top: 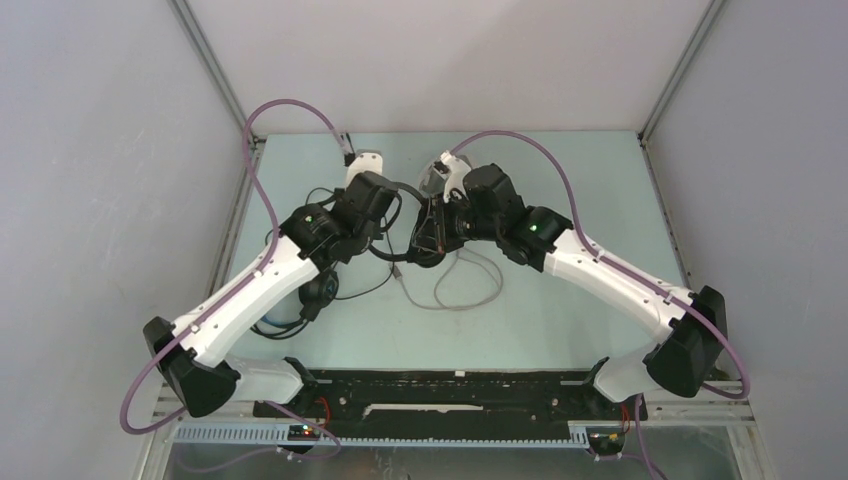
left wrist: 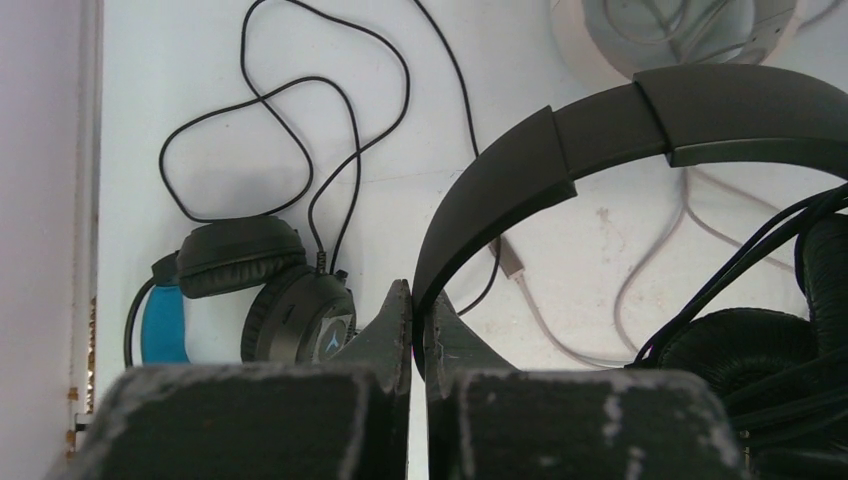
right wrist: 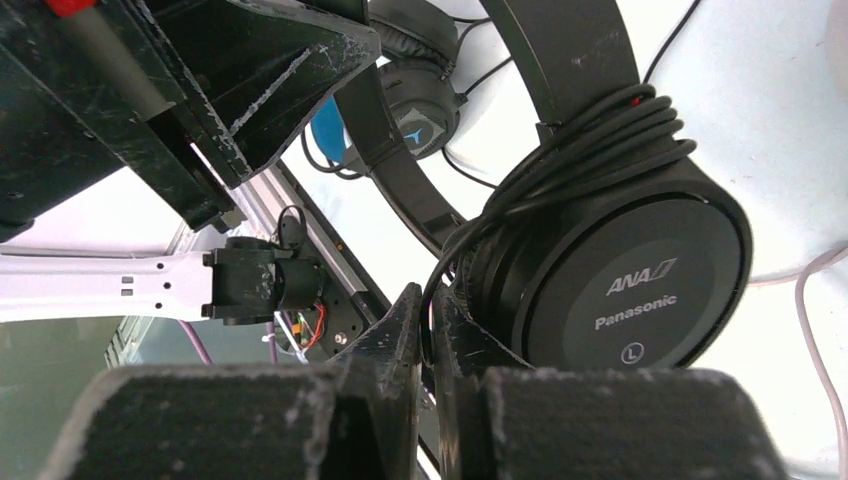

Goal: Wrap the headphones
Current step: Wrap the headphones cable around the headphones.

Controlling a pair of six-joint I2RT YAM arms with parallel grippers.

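While the left gripper (left wrist: 420, 305) is clamped on the band of the black headphones (left wrist: 700, 110), its two fingers pressed together around the band's middle, that pair is held between the two arms over the middle of the table (top: 560, 300).

The right gripper (right wrist: 428, 305) sits just beside the earcup (right wrist: 620, 280) marked L. Its fingers are nearly together, and a strand of the black cable (right wrist: 590, 130) runs down into the narrow gap between them and is pinched there. The rest of that cable is wound in several turns around the joint where the band meets the earcup.

The blue-banded headphones (left wrist: 255, 295) lie flat on the table's left side, close to the left wall. Their thin cord (left wrist: 300, 130) is spread in loose loops beside them.

The white-grey headphones (left wrist: 680, 30) lie farther back, just behind the two grippers. A grey cable (top: 465, 295) trails from there in an open loop toward the near edge.
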